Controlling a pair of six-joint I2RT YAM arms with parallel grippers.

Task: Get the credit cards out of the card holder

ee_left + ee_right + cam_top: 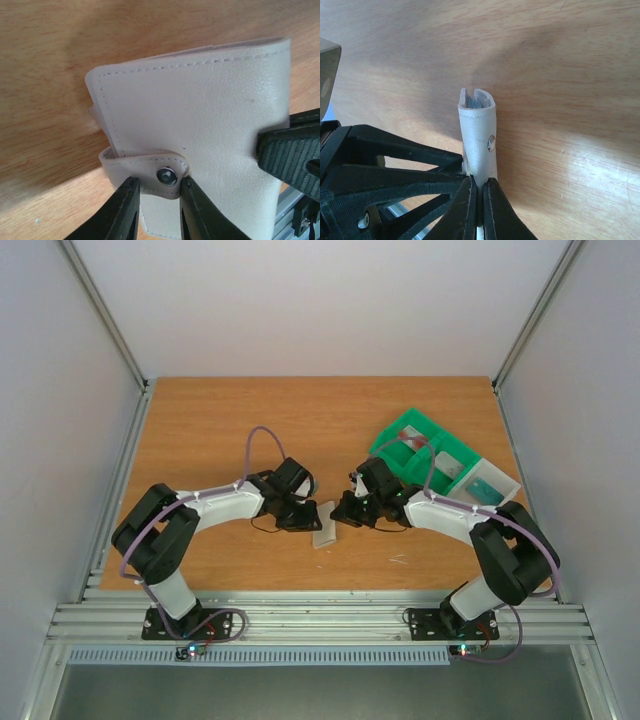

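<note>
Tabletop point(200, 420) of orange-brown wood fills the work area, with both arm bases bolted at its near edge. Left arm point(215, 505) and right arm point(450, 515) reach inward and meet near the table centre. Green compartment tray point(415, 430) sits at the far right, behind the right arm, a short way from the meeting point. Card holder point(325, 527), a pale beige stitched case, is between the two grippers at centre, slightly toward the near edge. Whether it touches the wood cannot be told. Right gripper point(479, 187) is clamped on one edge of the card holder point(479, 135), which stands edge-on from the fingers. One ribbed finger point(287, 155) of this gripper shows on the holder's right edge in the left wrist view. Left gripper point(159, 187) has its jaws narrowed around the snap tab point(145, 167), one finger on each side of the metal stud point(167, 176). Whether they actually pinch the tab cannot be told. Credit cards point(475, 101) are inside the holder; only their bluish edges show at its open end.
</note>
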